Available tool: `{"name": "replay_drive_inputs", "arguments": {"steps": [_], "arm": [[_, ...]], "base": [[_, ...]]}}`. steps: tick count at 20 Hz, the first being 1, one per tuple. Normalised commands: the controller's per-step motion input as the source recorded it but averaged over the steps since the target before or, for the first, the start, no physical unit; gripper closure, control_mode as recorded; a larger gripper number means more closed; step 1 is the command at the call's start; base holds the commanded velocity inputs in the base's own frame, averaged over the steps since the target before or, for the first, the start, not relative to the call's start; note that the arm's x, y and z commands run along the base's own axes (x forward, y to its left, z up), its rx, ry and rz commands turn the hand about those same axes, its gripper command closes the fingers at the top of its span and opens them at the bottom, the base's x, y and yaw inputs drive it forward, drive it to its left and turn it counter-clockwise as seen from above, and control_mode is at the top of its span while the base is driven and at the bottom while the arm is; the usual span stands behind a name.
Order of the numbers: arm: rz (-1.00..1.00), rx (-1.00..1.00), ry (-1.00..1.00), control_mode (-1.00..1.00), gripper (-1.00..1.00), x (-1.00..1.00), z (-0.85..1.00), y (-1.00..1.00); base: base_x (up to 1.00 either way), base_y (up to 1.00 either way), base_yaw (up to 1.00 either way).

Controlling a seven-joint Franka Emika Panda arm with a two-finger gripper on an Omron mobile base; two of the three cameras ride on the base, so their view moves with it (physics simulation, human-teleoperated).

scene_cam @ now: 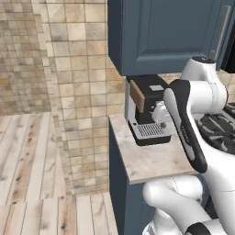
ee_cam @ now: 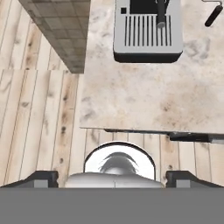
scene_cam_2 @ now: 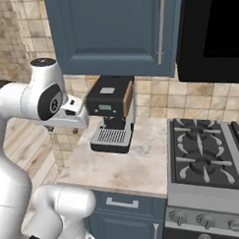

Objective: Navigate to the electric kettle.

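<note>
My arm [scene_cam_2: 22, 111] is folded high, elbow bent; my gripper [ee_cam: 112, 177] points down, its fingertips [ee_cam: 43, 178] spread wide apart.

A home kitchen, seemingly: blue cabinets [scene_cam_2: 113, 33], marble counter [scene_cam_2: 128, 165], gas stove [scene_cam_2: 204, 157], coffee machine [scene_cam_2: 111, 114], tiled wall [scene_cam: 78, 69].

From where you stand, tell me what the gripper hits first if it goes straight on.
Probably the pale marble countertop, in front of the black-and-silver coffee machine; the hand view looks straight down onto it, though depth is unclear.

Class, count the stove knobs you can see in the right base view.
3 knobs, in a row along the stove's front panel: left, middle, right. More may lie beyond the picture's right edge.
</note>
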Motion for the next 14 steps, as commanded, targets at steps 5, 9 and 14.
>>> {"name": "replay_drive_inputs", "arguments": {"steps": [5,9,14], "arm": [[-0.03,0.00,0.00,-1.00,-1.00,-0.84,-0.06,-0.33],[-0.01,0.00,0.00,-1.00,-1.00,-0.64,-0.14,-0.59],[0.00,0.00,0.00,1.00,-1.00,0.00,0.00,0.00]], "base": [[0.00,0.00,0.00],[0.00,0.00,0.00],[-0.64,-1.00,-0.07]]}}
